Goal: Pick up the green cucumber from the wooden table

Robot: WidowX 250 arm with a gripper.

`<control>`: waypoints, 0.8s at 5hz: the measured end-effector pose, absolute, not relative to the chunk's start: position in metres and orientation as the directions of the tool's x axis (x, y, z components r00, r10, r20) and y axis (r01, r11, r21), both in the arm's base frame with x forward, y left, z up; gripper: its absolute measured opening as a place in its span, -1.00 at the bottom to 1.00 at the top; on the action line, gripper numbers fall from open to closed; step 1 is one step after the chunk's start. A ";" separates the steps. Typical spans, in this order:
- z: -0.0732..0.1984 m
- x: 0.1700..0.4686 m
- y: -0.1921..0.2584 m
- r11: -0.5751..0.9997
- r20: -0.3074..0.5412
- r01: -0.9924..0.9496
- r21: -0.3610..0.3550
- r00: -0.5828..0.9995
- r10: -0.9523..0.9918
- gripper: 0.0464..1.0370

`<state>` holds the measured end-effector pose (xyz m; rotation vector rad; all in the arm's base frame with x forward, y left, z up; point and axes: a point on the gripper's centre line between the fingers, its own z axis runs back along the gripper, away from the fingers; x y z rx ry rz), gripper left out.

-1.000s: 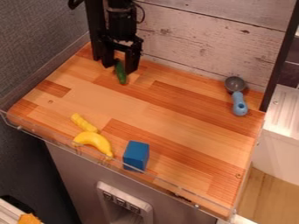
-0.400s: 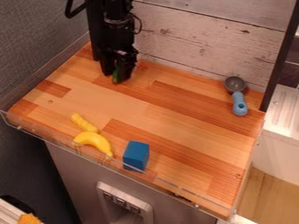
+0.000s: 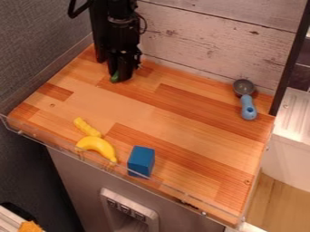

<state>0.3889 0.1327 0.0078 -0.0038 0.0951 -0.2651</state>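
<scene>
The jaws of the black gripper point(image 3: 120, 78) are drawn together, pinching a slender dark green object point(image 3: 113, 78). Most of it is hidden behind them; one end shows at their tips, low over the back left part of the wood-block desk point(image 3: 163, 106). The black robot arm point(image 3: 123, 31) rises from there to the top edge, in front of a whitewashed plank wall point(image 3: 200, 38). Well apart, near the desk's back right corner, lies a scoop with a dark grey round bowl point(image 3: 244, 86) and a light blue handle point(image 3: 248, 108). Towards the front left, a yellow, knobbly elongated piece point(image 3: 86, 127) lies just beside a curved yellow banana point(image 3: 98, 147). To the banana's right stands a solid blue block point(image 3: 141, 161), near the clear plastic rail point(image 3: 176, 192) along the front edge.
</scene>
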 end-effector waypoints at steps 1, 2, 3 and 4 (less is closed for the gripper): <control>0.009 0.390 0.133 0.973 -0.095 0.231 -0.014 0.968 -0.232 -0.41; 0.011 0.384 0.129 0.994 -0.138 0.104 -0.028 0.985 -0.107 -0.41; 0.028 0.383 0.130 0.998 -0.182 -0.054 -0.023 0.982 0.049 -0.41; 0.053 0.382 0.133 0.986 -0.229 -0.163 -0.020 0.961 0.154 -0.41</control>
